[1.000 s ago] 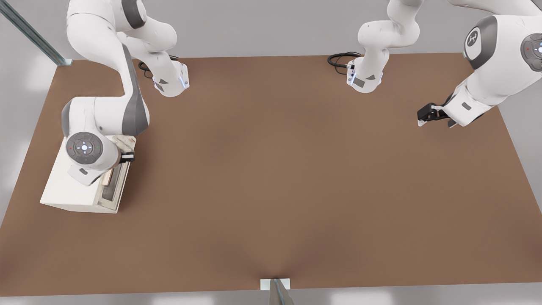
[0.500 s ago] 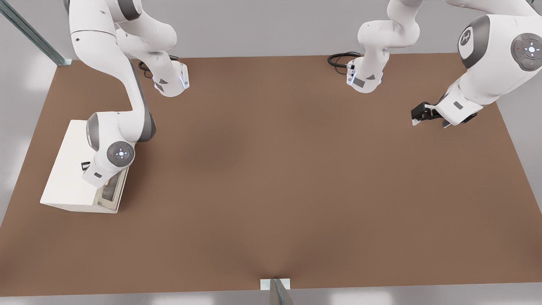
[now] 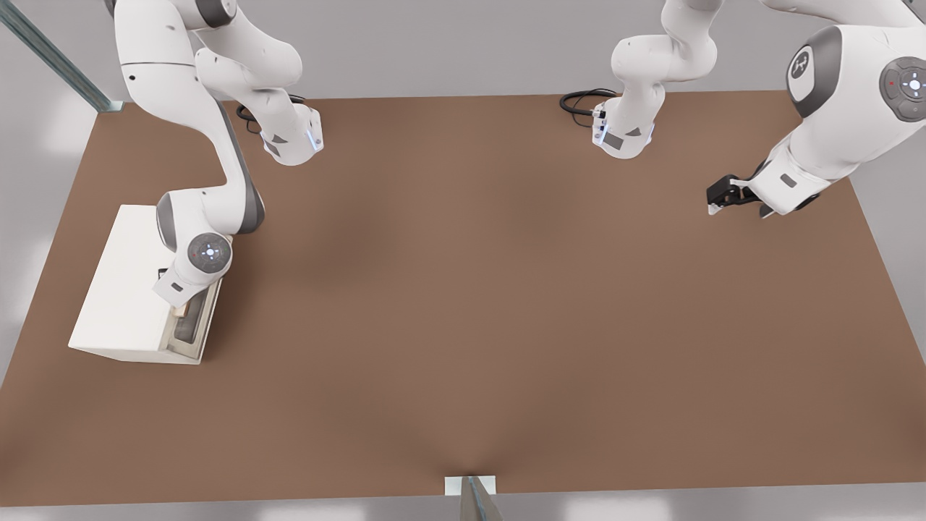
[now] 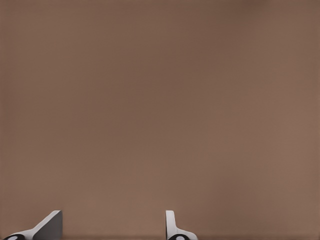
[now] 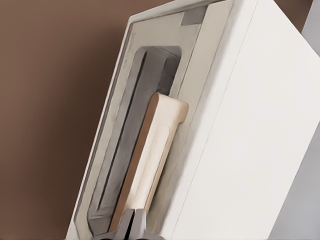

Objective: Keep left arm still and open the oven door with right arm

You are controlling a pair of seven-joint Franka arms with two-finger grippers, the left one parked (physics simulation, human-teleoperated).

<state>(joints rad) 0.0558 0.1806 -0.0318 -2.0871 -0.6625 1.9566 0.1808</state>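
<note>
- Oven door (image 5: 145,150) flush against white oven (image 3: 126,289), at the front view's left of the brown table (image 3: 470,304).
- End effector (image 5: 132,227) with fingers together, over tan handle (image 5: 155,155).

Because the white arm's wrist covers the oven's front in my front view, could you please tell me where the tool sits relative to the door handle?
Observer: In the right wrist view, the black two-finger tool sits at one end of the light tan bar handle, in front of it.
Operator: Thank you. Are its fingers around the handle?
Observer: No. The fingers are together, with nothing between them.
Operator: And has the door come open at all?
Observer: It does not look so. The cream-framed oven door with the dark glass window lies flush against the white box oven, and no gap shows.
</note>
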